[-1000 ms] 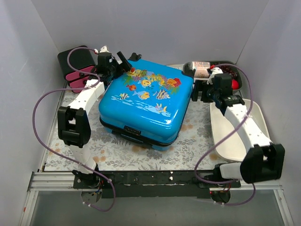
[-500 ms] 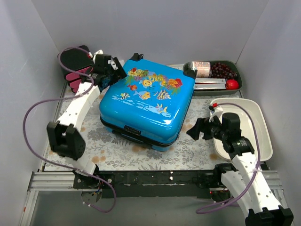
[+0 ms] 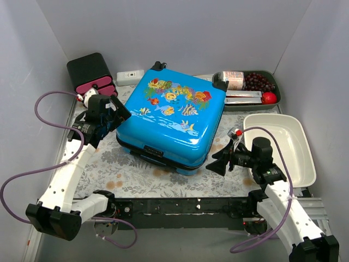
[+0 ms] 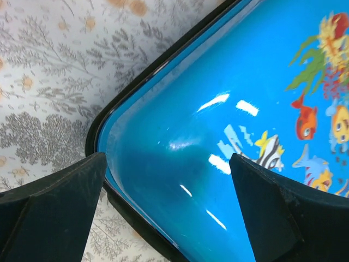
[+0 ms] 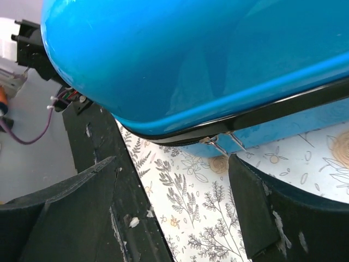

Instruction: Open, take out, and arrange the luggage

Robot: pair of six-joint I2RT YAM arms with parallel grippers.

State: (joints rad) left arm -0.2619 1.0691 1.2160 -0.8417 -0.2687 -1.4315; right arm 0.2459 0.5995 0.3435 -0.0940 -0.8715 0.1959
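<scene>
Looking down, you have the luggage [image 3: 172, 123] lying flat and closed in the middle of the floral mat [image 3: 142, 176], turned at an angle. Your left gripper [image 3: 119, 111] hangs with its claw released, spread wide over the case's rounded left corner and gripping nothing. Your right gripper [image 3: 215, 162] is likewise spread and empty, aimed at the near right corner, where two metal zipper pulls [image 5: 221, 143] hang from the black trim just ahead of its fingers. Bare mat runs along the near edge. The white tray [image 3: 283, 142] sits close on the right, and the black box with pink drawers [image 3: 91, 73] stands behind the left corner.
</scene>
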